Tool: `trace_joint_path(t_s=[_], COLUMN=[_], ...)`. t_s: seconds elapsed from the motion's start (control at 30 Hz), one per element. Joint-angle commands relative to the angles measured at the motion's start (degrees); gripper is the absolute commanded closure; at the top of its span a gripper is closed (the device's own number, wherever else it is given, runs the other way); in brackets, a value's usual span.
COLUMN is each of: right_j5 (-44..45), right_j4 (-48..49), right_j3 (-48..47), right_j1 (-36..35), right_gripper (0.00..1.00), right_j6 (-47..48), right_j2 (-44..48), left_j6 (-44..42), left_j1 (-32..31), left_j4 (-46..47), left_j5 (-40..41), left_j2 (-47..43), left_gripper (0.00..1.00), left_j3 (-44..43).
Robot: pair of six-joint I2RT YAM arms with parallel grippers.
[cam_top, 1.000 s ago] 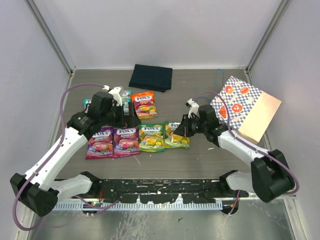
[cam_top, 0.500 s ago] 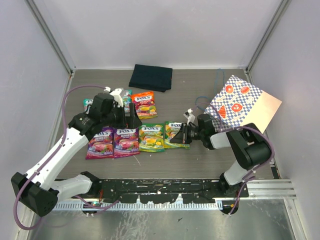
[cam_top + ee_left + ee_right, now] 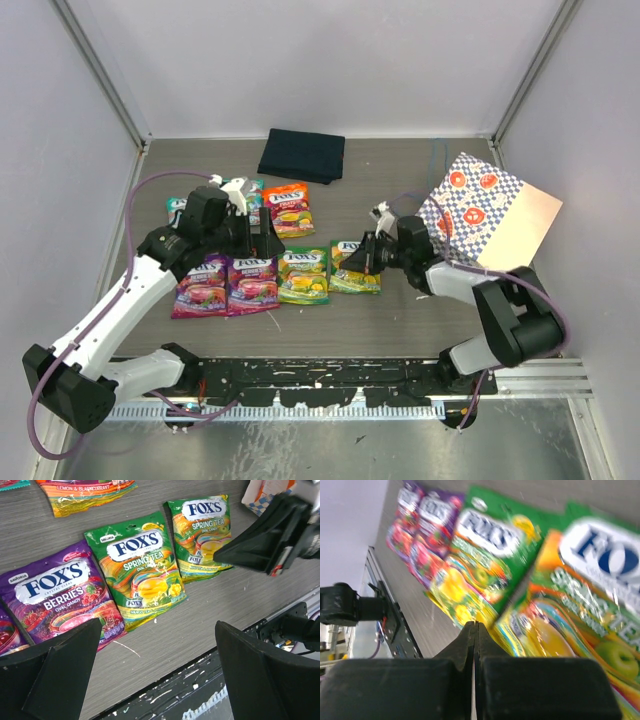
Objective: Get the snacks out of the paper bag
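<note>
Over the last second the right arm drew its elbow in from the right edge. The right fingers stayed low over the rightmost green pouch, clenched tight with nothing between them. That pouch lay flat and had hardly shifted. It closed a near row with a second green pouch and two purple pouches. The left fingers hung released and wide above that row, unmoved. An orange pouch and teal pouches lay farther back on the desk. The paper bag lay tipped at the far right, apart from the snacks. Its inside was hidden, so whether any pouch remained there could not be told. By these signs the rightmost pouch looked delivered, and the right arm seemed free to return to the bag.
</note>
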State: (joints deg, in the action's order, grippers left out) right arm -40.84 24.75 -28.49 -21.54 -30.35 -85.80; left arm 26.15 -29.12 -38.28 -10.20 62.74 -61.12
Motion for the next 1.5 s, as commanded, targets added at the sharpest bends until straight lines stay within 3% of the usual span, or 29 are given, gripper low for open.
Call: trace_joint_path(t_s=[0.0,0.17,0.53,0.83,0.9,1.03,1.1,1.2,1.33,1.47], right_j5=[3.12,4.97,8.8,10.91,11.0,14.9,17.21,18.83,21.29,22.17], right_j4=[-5.57,-7.13,3.01,-7.22,-10.08,-17.14,-20.17,-23.3,-22.45,-19.51], right_j3=[-6.94,-10.99,-3.23,-6.51,-8.05,-11.11,-11.96,-11.94,-9.01,-5.86], right_j1=[-0.35,-0.36,-0.49,-2.18,-2.7,-2.64,-2.63,-2.68,-2.77,-3.52], right_gripper=[0.99,0.99,0.99,0.99,0.95,0.65,0.57,0.57,0.64,0.6], right_j6=[3.73,5.43,1.56,6.08,6.87,9.48,10.86,11.75,11.34,11.35], right_j2=[6.95,2.83,-9.19,-1.91,2.42,9.39,11.77,12.78,10.54,5.35], left_j6=[0.63,0.92,0.41,0.22,0.23,0.23,0.17,0.13,0.31,0.22], left_j1=[0.07,0.03,0.03,0.0,0.03,0.02,-0.03,-0.05,-0.06,-0.15], left_j4=[3.72,4.12,2.87,2.77,2.78,2.8,2.99,3.42,3.86,3.97], left_j5=[-2.27,-3.25,-1.4,-1.38,-1.37,-1.49,-1.73,-2.12,-2.54,-2.37], left_j2=[-0.05,0.21,-1.6,-1.46,-1.46,-1.57,-1.56,-1.14,-0.86,-0.86], left_gripper=[0.01,0.01,0.01,0.01,0.01,0.01,0.01,0.01,0.01,0.01], left_j3=[-0.3,-0.36,0.57,0.91,1.02,1.05,1.18,1.48,1.62,1.8])
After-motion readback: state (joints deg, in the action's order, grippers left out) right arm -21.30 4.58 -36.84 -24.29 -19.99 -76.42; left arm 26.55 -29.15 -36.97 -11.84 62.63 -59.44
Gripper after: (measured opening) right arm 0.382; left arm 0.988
